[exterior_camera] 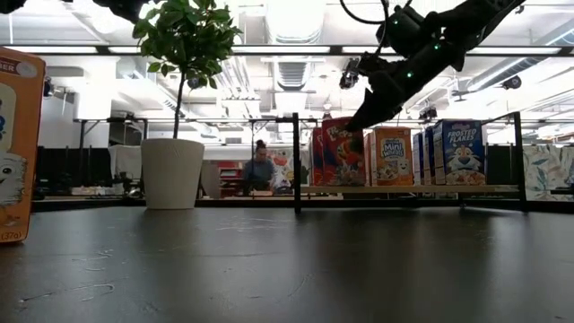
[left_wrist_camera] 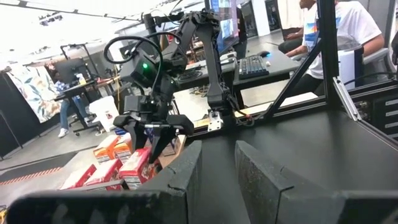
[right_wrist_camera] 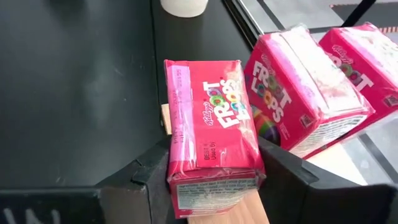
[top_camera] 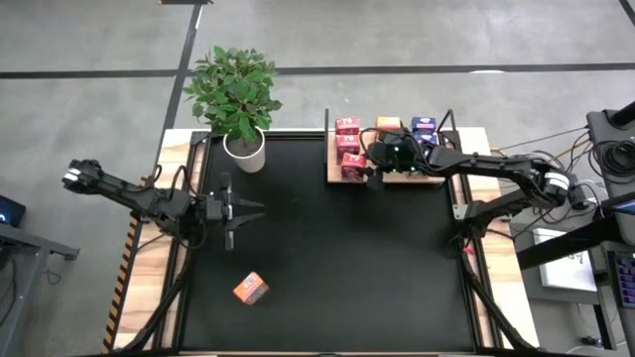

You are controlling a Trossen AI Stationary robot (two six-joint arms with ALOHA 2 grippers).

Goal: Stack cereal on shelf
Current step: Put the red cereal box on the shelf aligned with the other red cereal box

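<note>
**While clamping a red box at the shelf's end: placement almost made**

Gripping one red cereal box [right_wrist_camera: 211,124] with the right fingers [right_wrist_camera: 140,186], closed on its two long sides. Reaching in from the right of the bench [top_camera: 347,268], forearm stretched across the shelf [top_camera: 429,178], wrist tipped downward in the low view. Holding the box with its long axis in line with the fingers, at the end of the light-wood board nearest the plant side. Cannot tell whether resting on the wood or hanging just above it.

Just beside it, slightly apart: two more red boxes [right_wrist_camera: 311,81], lying parallel. Further along the board: orange and blue boxes [top_camera: 407,126], upright in the low view.

Judging from this, little left but opening and backing straight out along the box's long axis, without nudging the neighbour.

Well apart, near the front left of the bench: one orange box [top_camera: 250,288], lying alone. Nearer to the left arm by far. Waiting there at the left side with the left fingers [left_wrist_camera: 186,174] spread open, empty, pointing across the bench.
</note>
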